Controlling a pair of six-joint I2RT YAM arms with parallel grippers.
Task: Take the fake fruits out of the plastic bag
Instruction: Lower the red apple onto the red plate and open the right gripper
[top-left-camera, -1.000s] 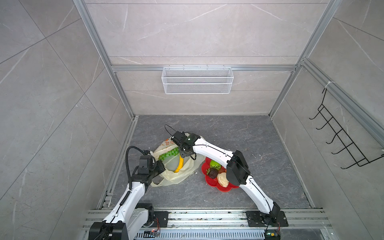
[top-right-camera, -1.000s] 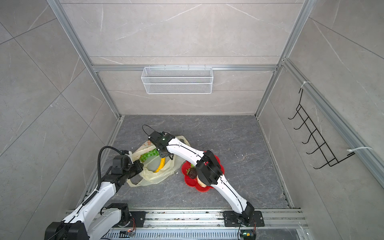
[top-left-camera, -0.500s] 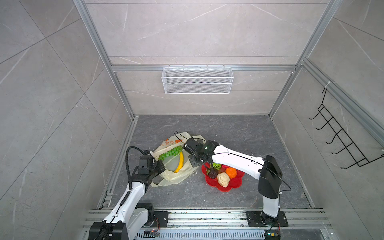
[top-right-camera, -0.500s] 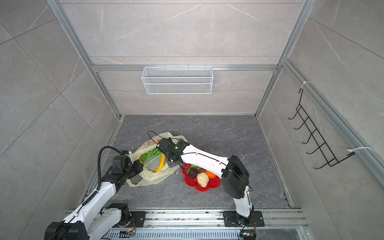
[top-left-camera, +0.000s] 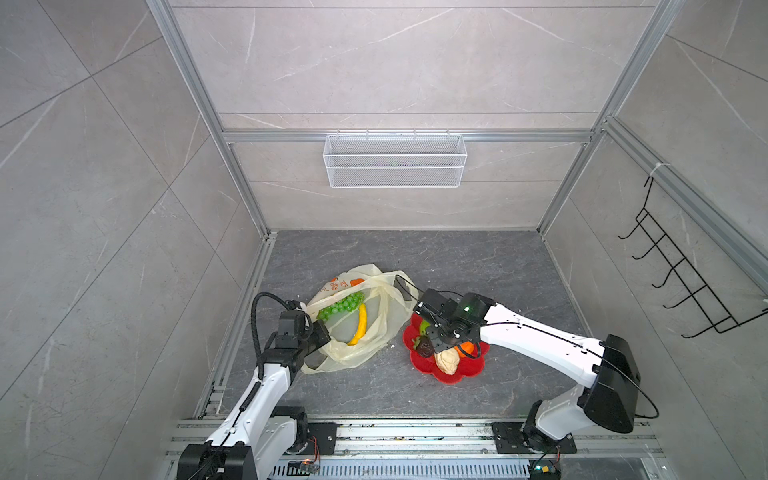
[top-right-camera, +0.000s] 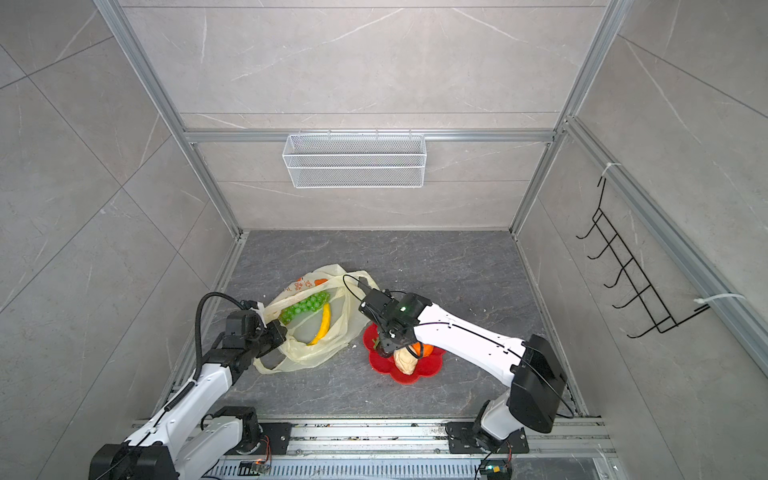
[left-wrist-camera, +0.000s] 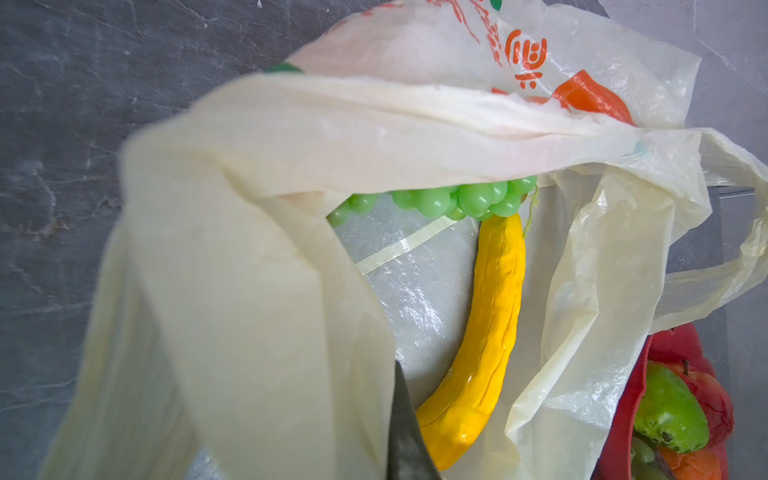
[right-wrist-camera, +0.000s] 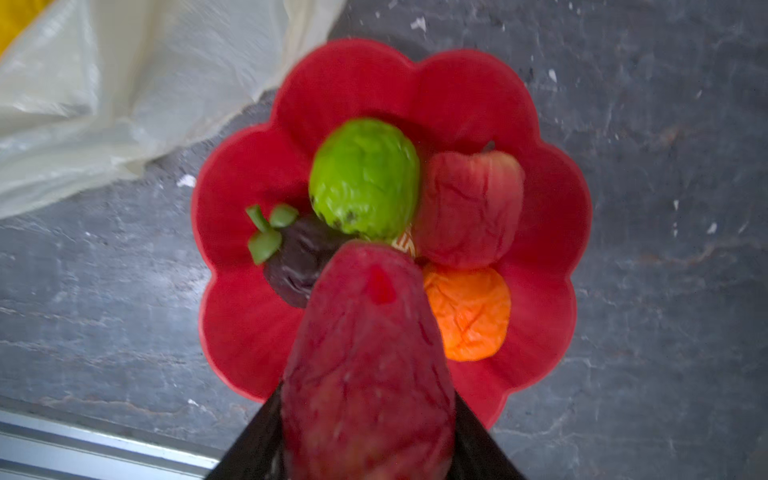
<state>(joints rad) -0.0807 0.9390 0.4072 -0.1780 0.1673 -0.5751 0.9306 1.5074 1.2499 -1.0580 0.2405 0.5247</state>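
In both top views the left pincer (top-left-camera: 319, 338) is shut tight on the plastic bag (top-left-camera: 388, 320) near the left edge of the desk (top-left-camera: 457, 266), likely to keep its mouth wide, and the right pincer (top-left-camera: 439, 345) hangs over the red plate (top-left-camera: 471, 372). The left wrist view shows 2 fake fruits inside the bag, the green grapes (left-wrist-camera: 457, 201) touching the yellow banana (left-wrist-camera: 486, 345). The right wrist view shows the right pincer gripping a dark red fruit (right-wrist-camera: 370, 365) above 4 fruits on the plate, probably to drop it there.
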